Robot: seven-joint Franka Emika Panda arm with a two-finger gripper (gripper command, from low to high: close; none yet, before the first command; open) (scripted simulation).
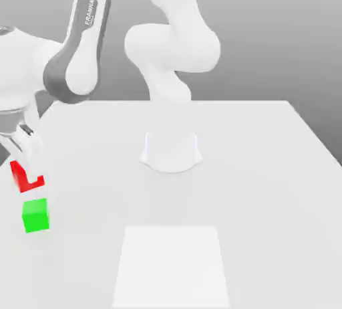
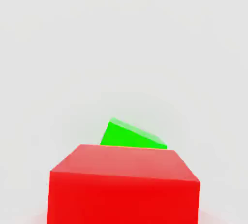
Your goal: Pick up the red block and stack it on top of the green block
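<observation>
1. Hidden or cut off: in the hand view the small bright red matte cube (image 2: 123,184) sits nearest the camera, its lower part cut by the frame edge, and it covers most of the small bright green matte cube (image 2: 131,136) beyond it, of which just a tilted wedge of top face shows. In the exterior view a pale fingertip (image 1: 30,160) masks the middle of the red cube (image 1: 27,179), so only an L-shaped patch of red is visible. The arm's upper links run out of frame at 12 o'clock, and the hand is partly cut at 9 o'clock.

2. Cube and fingers: the two-finger gripper (image 1: 27,167) is pinching the red cube between its fingertips, clamped tight on its sides. The red cube hangs clear of the white tabletop (image 1: 254,167), directly above the green cube (image 1: 35,215), at about 8 o'clock in the exterior view. A thin gap seems to separate the two cubes; I cannot tell for sure that they are apart. The green cube rests on the table.

3. Pose: the white hand points down over the cubes, with the grey-and-white forearm link (image 1: 83,40) rising from it toward 12 o'clock.

4. Farther back: the arm's round white base (image 1: 171,150) stands at the table's centre, and a paler rectangular patch (image 1: 170,267) lies at 6 o'clock.
</observation>
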